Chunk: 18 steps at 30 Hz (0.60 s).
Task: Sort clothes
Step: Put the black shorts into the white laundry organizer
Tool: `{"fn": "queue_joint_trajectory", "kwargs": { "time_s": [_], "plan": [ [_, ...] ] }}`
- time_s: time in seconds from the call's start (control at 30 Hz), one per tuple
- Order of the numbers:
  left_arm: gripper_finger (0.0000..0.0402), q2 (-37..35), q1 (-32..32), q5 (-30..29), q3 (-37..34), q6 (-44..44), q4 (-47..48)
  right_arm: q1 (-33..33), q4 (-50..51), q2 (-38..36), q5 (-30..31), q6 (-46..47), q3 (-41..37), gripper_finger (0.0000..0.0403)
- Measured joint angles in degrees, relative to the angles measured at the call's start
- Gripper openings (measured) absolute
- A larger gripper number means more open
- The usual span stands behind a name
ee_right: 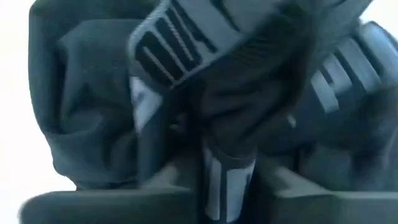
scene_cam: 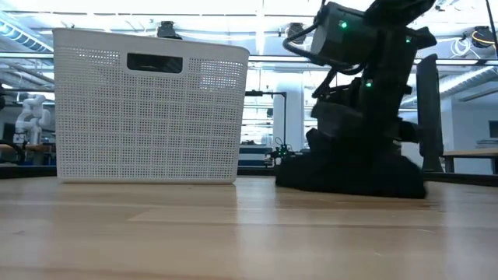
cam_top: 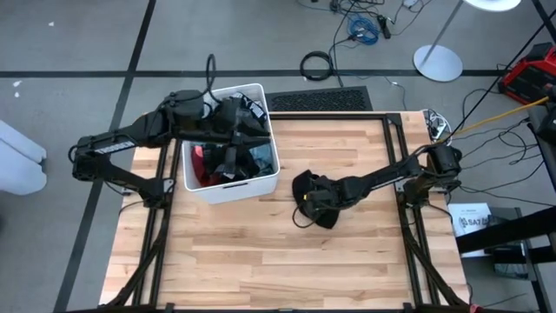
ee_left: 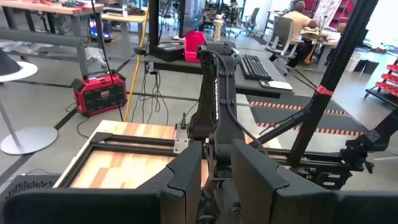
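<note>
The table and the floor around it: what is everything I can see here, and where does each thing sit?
Table: one, light wood, centre.
Bin: one, white plastic, on the table's rear left.
Clothes in the bin: several, red and dark, exact count hidden.
Black garment: one, on the table right of the bin.
Lamp base: one, white, on the floor behind the table.
Red box: one, on the floor at far right.
Left gripper: dark, over the bin high above the clothes.
Right gripper: dark, down on the black garment.
</note>
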State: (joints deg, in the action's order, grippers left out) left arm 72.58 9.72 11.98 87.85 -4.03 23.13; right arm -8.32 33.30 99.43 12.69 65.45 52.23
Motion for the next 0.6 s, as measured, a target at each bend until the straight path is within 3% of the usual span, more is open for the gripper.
{"fn": "queue_joint_trajectory", "kwargs": {
  "time_s": [0.03, 0.1, 0.2, 0.4, 0.6],
  "plan": [
    [0.0095, -0.55, 0.0, -0.04, 0.0, 0.0, 0.3, 0.2, 0.45, -0.8, -0.03, -1.37, 0.13, 0.0051],
    [0.0095, -1.6, 0.0, -0.22, 0.0, 0.38, 0.52, 0.92, 0.55, -2.03, -0.15, -3.79, 0.58, 0.002],
    [0.0095, -3.38, 0.0, -1.12, 0.0, 1.39, 1.67, 2.7, 2.56, -3.91, 0.11, -4.79, 1.11, 0.0023],
    [0.0095, -6.53, 0.02, -9.38, 0.0, 3.04, 8.98, 6.33, 4.33, -9.38, 2.11, -9.4, 3.77, 0.0009],
    [0.0095, -9.44, 0.0, -13.58, 0.0, 3.08, 13.27, 9.92, 10.66, -14.83, 8.09, -14.25, 11.44, 0.0008]
  ]
}}
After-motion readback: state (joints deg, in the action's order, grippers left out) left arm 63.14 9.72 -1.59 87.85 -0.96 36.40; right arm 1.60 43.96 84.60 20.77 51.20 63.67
